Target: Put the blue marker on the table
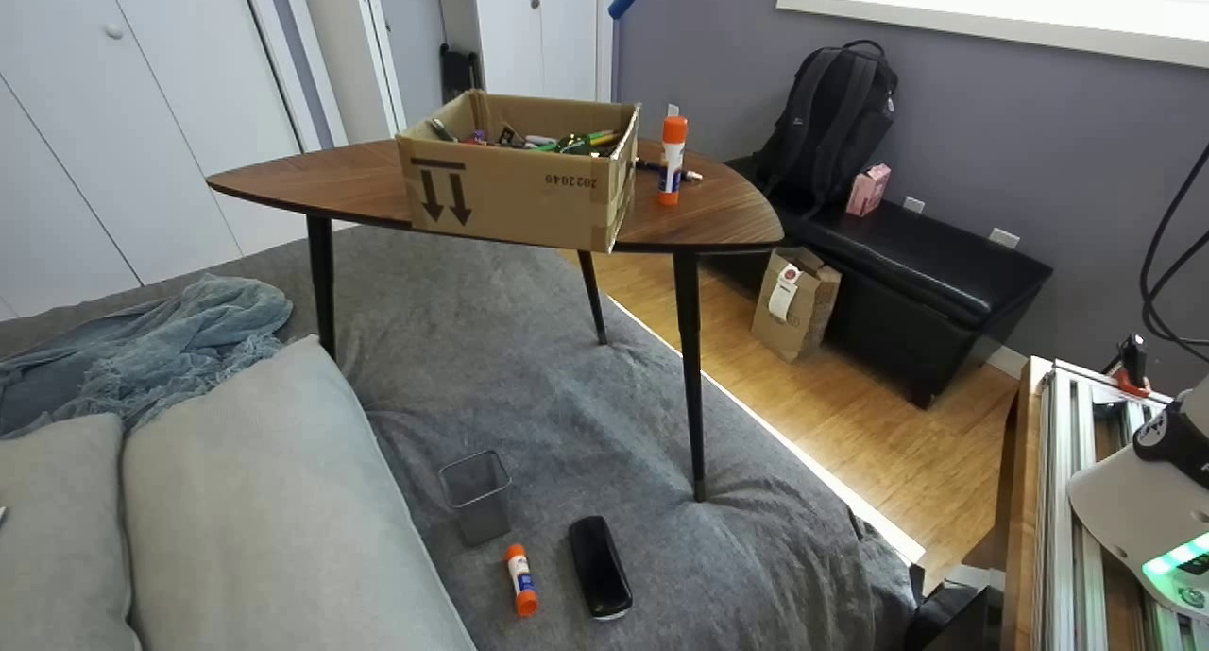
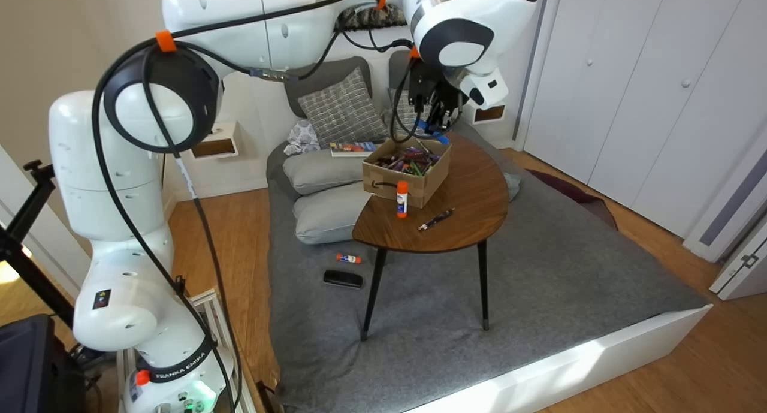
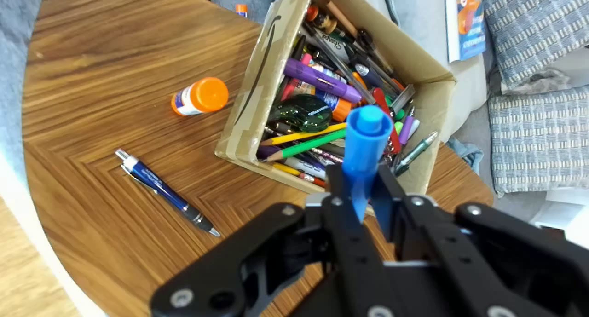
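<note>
– what has the black two-fingered gripper (image 3: 361, 183) got?
– it's clenched on the slim blue plastic marker (image 3: 366, 142)
– where's that against the brown wooden rounded-triangle table (image 3: 78, 100)?
– above it, the table beneath the gripper
– and nearby?
– the open brown cardboard box (image 3: 252, 117) full of writing tools (image 3: 322, 81), lower than the gripper and partly behind it in the wrist view; left of the gripper there, the white glue stick with orange cap (image 3: 200, 97) stands upright, the dark-blue pen with black grip (image 3: 168, 193) lying flat
</note>
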